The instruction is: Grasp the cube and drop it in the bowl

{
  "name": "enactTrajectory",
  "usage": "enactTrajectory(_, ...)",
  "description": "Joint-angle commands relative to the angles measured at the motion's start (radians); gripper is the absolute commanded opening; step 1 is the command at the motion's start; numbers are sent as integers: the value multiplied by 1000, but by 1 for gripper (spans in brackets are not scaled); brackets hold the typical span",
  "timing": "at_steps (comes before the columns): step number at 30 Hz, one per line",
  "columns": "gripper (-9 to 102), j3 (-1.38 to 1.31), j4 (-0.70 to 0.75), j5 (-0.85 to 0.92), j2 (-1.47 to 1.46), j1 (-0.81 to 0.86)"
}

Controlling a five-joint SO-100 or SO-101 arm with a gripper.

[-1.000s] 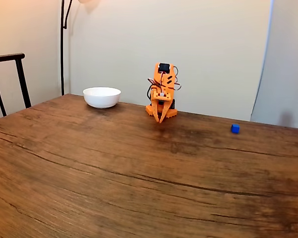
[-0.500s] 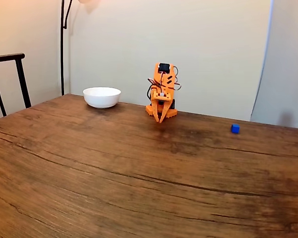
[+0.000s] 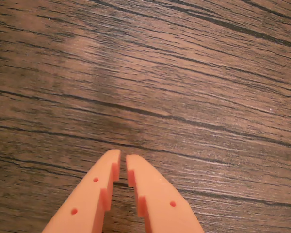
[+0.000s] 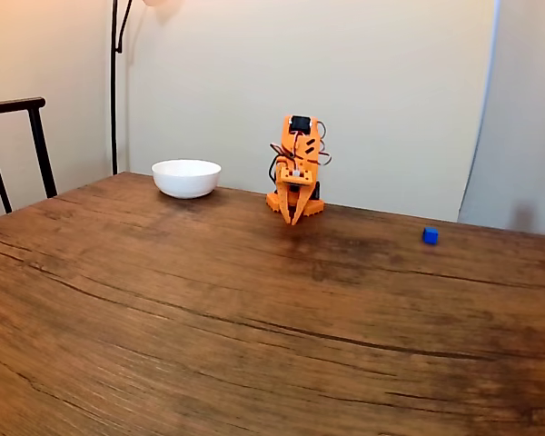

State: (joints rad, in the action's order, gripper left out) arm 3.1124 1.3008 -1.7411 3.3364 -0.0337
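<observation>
At the far edge of the wooden table (image 4: 254, 309) in the fixed view, orange arm (image 4: 296, 168) sits folded over its base, gripper (image 4: 293, 218) pointing down at the tabletop, tips just above or at the wood, can't tell which from this angle. Wrist view: gripper (image 3: 122, 165) enters from 6 o'clock, two orange fingers (image 3: 150, 189) nearly together, only a thin slit between the tips, nothing between them, nothing gripped. Bare dark wood grain under and ahead of the tips toward 12 o'clock. Whether the tips touch the table in the wrist view: unclear. Cube (image 4: 430, 235), small and bright blue, sits on the table at roughly 3 o'clock from the arm in the fixed view, well apart from the gripper, flat on the wood, nothing touching it. Bowl (image 4: 186, 178), white and round, sits upright at about 9 o'clock from the arm, near the table's far edge, closer to the arm than the cube is, also not touching it. Arm stands between bowl and cube. Inside of bowl is not visible from this camera height. Dark chair back (image 4: 18, 145) at the left edge of the fixed view, thin black lamp pole (image 4: 114, 86) against the cream wall behind the bowl, toward 11 o'clock from it.
</observation>
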Motion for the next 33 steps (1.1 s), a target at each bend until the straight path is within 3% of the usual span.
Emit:
enactTrajectory(1,0,-2,63,6,-14,-8)
enactTrajectory(7,-1,-2,61,12,-14,-25)
enactTrajectory(21,0,-2,-268,362,-12,-419)
enactTrajectory(33,0,-118,-359,390,-17,-703)
